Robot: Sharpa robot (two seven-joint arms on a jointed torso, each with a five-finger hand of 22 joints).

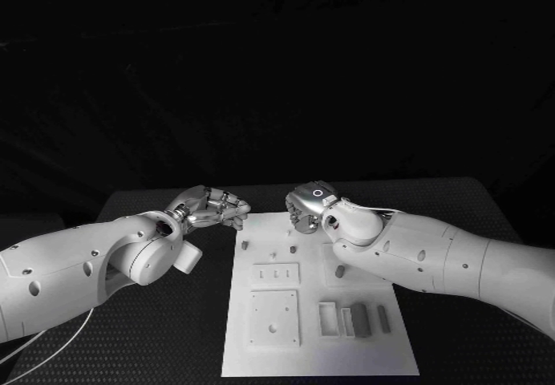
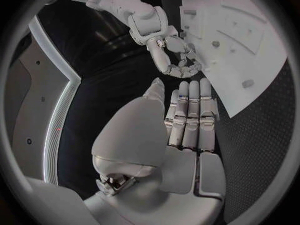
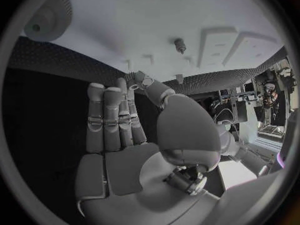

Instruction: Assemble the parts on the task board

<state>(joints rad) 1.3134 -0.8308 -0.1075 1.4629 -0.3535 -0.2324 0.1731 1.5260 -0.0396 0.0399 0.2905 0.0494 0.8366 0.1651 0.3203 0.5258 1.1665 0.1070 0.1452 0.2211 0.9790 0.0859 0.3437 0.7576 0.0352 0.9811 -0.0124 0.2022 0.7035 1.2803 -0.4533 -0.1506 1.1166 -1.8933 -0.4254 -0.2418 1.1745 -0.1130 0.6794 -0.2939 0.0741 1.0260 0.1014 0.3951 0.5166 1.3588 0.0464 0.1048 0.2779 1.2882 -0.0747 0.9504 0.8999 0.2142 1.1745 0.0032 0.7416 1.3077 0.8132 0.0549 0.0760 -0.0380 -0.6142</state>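
Note:
The white task board [image 1: 261,361] lies in the middle of the black table. Several small grey parts [image 1: 362,319] lie side by side on its near right area, and a short peg [image 1: 340,271] stands further up. My left hand [image 1: 214,207] hovers just off the board's far left corner; its fingers [image 2: 189,112] are partly curled side by side and hold nothing. My right hand [image 1: 310,207] hangs over the board's far edge, its fingers [image 3: 106,120] loosely bent and empty. The two hands face each other a short gap apart. The board [image 3: 156,25] with a small peg [image 3: 180,45] lies on the near side of the right hand.
Two square raised plates [image 1: 275,317] with holes sit on the board's near left half. A small peg [image 1: 245,242] stands by the board's left edge. Black table [image 1: 139,353] surrounds the board on both sides.

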